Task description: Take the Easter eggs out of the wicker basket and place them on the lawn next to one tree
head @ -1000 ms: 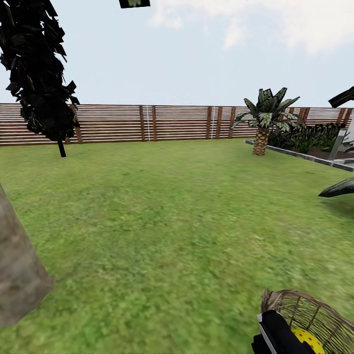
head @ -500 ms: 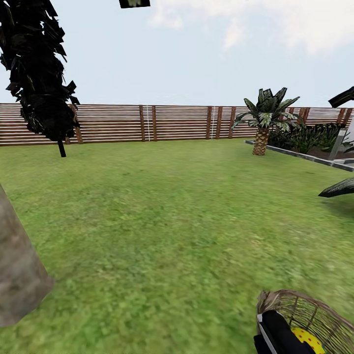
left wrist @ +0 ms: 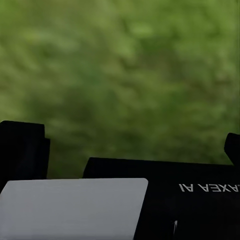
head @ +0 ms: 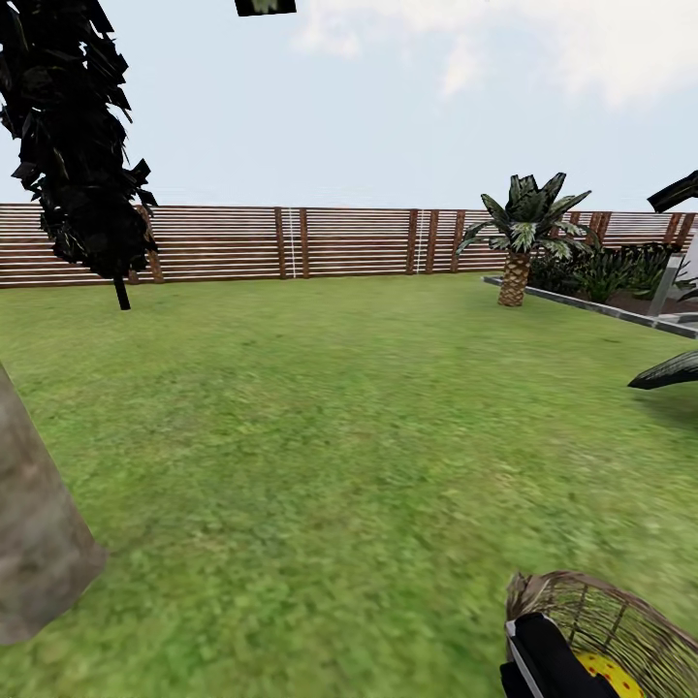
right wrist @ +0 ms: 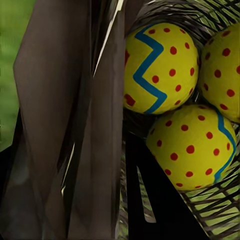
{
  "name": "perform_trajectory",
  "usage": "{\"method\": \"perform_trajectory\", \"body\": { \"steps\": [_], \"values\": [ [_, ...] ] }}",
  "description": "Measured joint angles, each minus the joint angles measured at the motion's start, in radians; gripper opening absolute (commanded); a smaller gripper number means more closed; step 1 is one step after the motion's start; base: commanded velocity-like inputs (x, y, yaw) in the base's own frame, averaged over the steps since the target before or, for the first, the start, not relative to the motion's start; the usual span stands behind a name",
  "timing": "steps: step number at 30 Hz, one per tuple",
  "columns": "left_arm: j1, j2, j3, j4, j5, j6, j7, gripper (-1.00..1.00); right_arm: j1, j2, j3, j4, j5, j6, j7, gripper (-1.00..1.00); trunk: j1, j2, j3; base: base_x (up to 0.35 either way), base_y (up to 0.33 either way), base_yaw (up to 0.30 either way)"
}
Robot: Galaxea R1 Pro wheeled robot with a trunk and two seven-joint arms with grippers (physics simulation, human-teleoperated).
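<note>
The wicker basket sits tilted at the lower right of the head view, with one yellow Easter egg showing inside it. My right arm reaches onto its near rim. The right wrist view looks into the basket at three Easter eggs, yellow with red dots and blue zigzags. My right gripper is shut on the basket's brown wall, one black finger inside by the eggs. The tree's grey-tan trunk stands at the left. My left gripper hangs open over the lawn.
A black-leaved tree stands far left by the slatted fence. A small palm and dark bushes line a kerbed bed at the far right. Wide grass lies between the trunk and the basket.
The basket and my right arm have shifted slightly left in the head view, and the egg inside shows a little lower. Nothing else has moved.
</note>
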Motion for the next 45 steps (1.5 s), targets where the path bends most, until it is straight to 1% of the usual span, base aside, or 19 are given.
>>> {"method": "perform_trajectory", "body": {
  "steps": [4, 9, 10, 12, 13, 15, 18, 21, 24, 28, 29, 30, 31, 34, 37, 38, 41, 44, 45],
  "values": [
    [0.0, 0.0, 0.0, 0.002, -0.001, 0.0, 0.0, 1.0, 0.0, -0.003, -0.001, -0.01, -0.014, 0.0, 0.013, -1.0, 0.0, 0.0, 0.0, 0.0, 0.0, 0.0],
    [0.0, 0.0, 0.0, 0.003, -0.002, 0.0, 0.0, 1.0, 0.0, -0.003, -0.004, -0.01, -0.012, 0.0, 0.014, -1.0, 0.0, 0.0, 0.0, 0.0, 0.0, 0.0],
    [0.004, 0.006, 0.004, -0.003, -0.005, -0.006, 0.0, 1.0, 0.001, -0.009, 0.001, -0.015, -0.025, -0.004, 0.009, -1.0, 0.0, 0.0, 0.0, 0.0, 0.0, 0.0],
    [0.003, 0.017, 0.002, -0.012, -0.007, -0.014, 0.001, 1.0, 0.0, -0.006, 0.011, -0.027, -0.029, -0.016, 0.009, -1.0, 0.0, 0.0, 0.0, 0.0, 0.0, 0.0],
    [0.003, 0.023, 0.002, -0.017, -0.005, -0.019, 0.001, 1.0, 0.0, -0.01, 0.005, -0.032, -0.034, -0.021, 0.006, -1.0, 0.0, 0.0, 0.0, 0.0, 0.0, 0.0],
    [0.003, 0.034, 0.006, -0.028, -0.006, -0.03, 0.003, 1.0, 0.0, 0.0, 0.0, -0.044, -0.026, -0.033, 0.004, -1.0, 0.0, 0.0, 0.0, 0.0, 0.0, 0.0],
    [0.003, 0.051, 0.007, -0.045, -0.007, -0.047, 0.001, 1.0, 0.0, -0.006, -0.004, -0.062, -0.04, -0.05, 0.003, -1.0, 0.0, 0.0, 0.0, 0.0, 0.0, 0.0],
    [0.003, 0.052, 0.007, -0.062, -0.006, -0.064, 0.002, 1.0, 0.0, -0.008, -0.005, -0.072, -0.059, -0.06, 0.001, -1.0, 0.0, 0.0, 0.0, 0.0, 0.0, 0.0],
    [0.003, 0.047, 0.002, -0.062, -0.006, -0.087, 0.005, 1.0, 0.0, -0.007, -0.004, -0.068, -0.057, -0.065, 0.002, -1.0, 0.0, 0.0, 0.0, 0.0, 0.0, 0.0],
    [0.003, 0.044, 0.0, -0.061, -0.006, -0.088, 0.005, 1.0, 0.0, -0.003, -0.003, -0.065, -0.051, -0.066, 0.0, -1.0, 0.0, 0.0, 0.0, 0.0, 0.0, 0.0],
    [0.003, 0.043, 0.0, -0.061, -0.004, -0.088, 0.005, 1.0, 0.0, -0.003, -0.003, -0.062, -0.04, -0.07, -0.001, -1.0, -0.004, 0.007, 0.003, 0.0, 0.0, 0.0],
    [0.003, 0.043, 0.0, -0.061, -0.002, -0.088, 0.004, 1.0, 0.001, -0.001, -0.004, -0.043, -0.01, -0.072, -0.001, -1.0, -0.008, 0.014, 0.006, 0.0, 0.0, 0.0],
    [0.003, 0.043, -0.001, -0.061, -0.003, -0.088, 0.004, 1.0, 0.0, 0.0, -0.002, -0.031, 0.007, -0.078, -0.002, -1.0, -0.011, 0.021, 0.009, 0.0, 0.0, 0.0],
    [0.003, 0.043, 0.0, -0.061, -0.003, -0.087, 0.004, 1.0, 0.0, -0.001, -0.003, -0.023, -0.028, -0.089, -0.001, -1.0, -0.023, 0.042, 0.019, 0.0, 0.0, 0.017],
    [0.003, 0.048, 0.01, -0.075, -0.002, -0.08, 0.002, 1.0, 0.0, -0.008, -0.004, -0.023, 0.001, -0.09, -0.002, -1.0, -0.034, 0.063, 0.028, 0.0, 0.0, 0.23],
    [0.003, 0.052, 0.012, -0.081, -0.002, -0.078, 0.002, 1.0, 0.0, -0.008, -0.004, -0.024, 0.0, -0.09, -0.001, -1.0, -0.038, 0.07, 0.031, 0.0, 0.0, 0.281],
    [0.003, 0.05, 0.013, -0.087, -0.002, -0.077, 0.001, 1.0, 0.0, -0.008, -0.004, -0.025, -0.031, -0.091, -0.001, -1.0, -0.05, 0.091, 0.041, 0.0, 0.0, 0.287],
    [0.003, 0.048, 0.012, -0.086, -0.002, -0.078, 0.001, 1.0, 0.0, -0.008, -0.003, -0.024, -0.001, -0.091, -0.002, -1.0, -0.061, 0.112, 0.05, 0.0, 0.0, 0.288],
    [0.003, 0.048, 0.012, -0.086, -0.002, -0.078, 0.001, 1.0, 0.0, -0.007, -0.003, -0.024, -0.002, -0.091, -0.002, -1.0, -0.065, 0.119, 0.053, 0.0, 0.0, 0.288]
  ]
}}
